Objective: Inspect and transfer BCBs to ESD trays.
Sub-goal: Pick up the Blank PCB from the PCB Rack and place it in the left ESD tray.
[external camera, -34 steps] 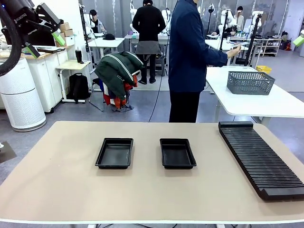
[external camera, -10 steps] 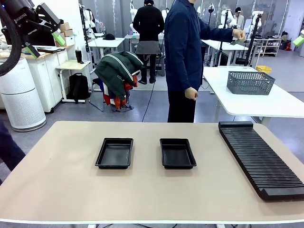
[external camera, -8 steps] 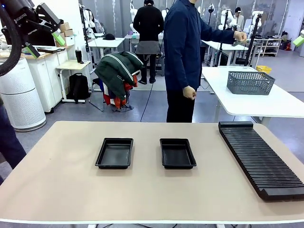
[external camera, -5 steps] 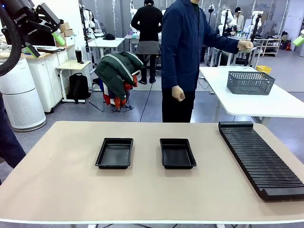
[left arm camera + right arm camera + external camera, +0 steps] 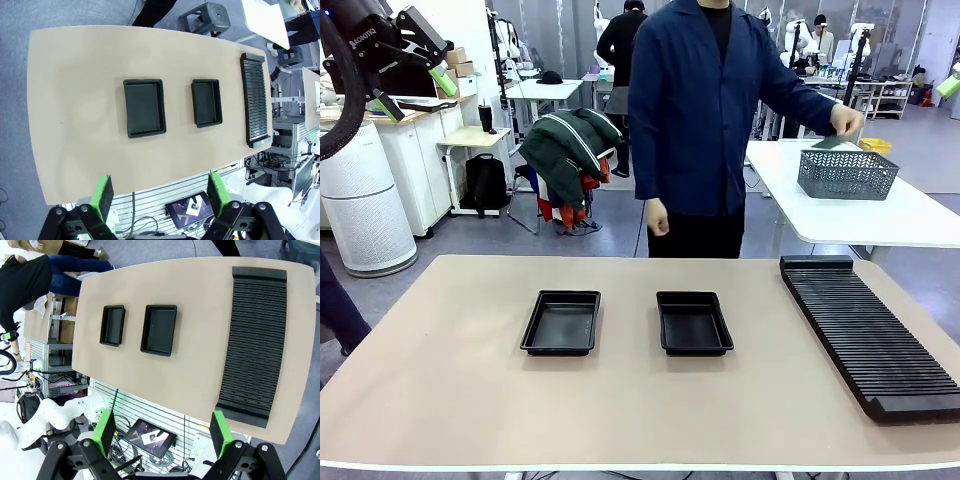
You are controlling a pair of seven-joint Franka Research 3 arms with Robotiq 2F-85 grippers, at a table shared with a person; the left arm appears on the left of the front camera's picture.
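**Two trays sitting empty while the person fetches a board**

Two black trays are lying side by side in the middle of the table (image 5: 620, 420): the left tray (image 5: 561, 295) and the right tray (image 5: 694, 295), both bare inside. The ribbed rack (image 5: 865, 340) is lying along the right edge with nothing standing in it.

Over the last seconds the person (image 5: 705, 110) has been turning from the room behind to face the table, and is now standing at its far edge. One hand (image 5: 847, 119) is reaching over the grey basket (image 5: 847, 175) on the white table to the far right. It is pinching what looks like a dark green board (image 5: 825, 142), though that is too small to be sure. The other hand (image 5: 657, 217) is hanging free.

Both arms are waiting high above the table. The left gripper (image 5: 161, 197) and the right gripper (image 5: 162, 435) are holding their fingers spread wide with nothing between them.

The turn suggests a board is about to come to the table, so inspection and transfer are not yet starting.
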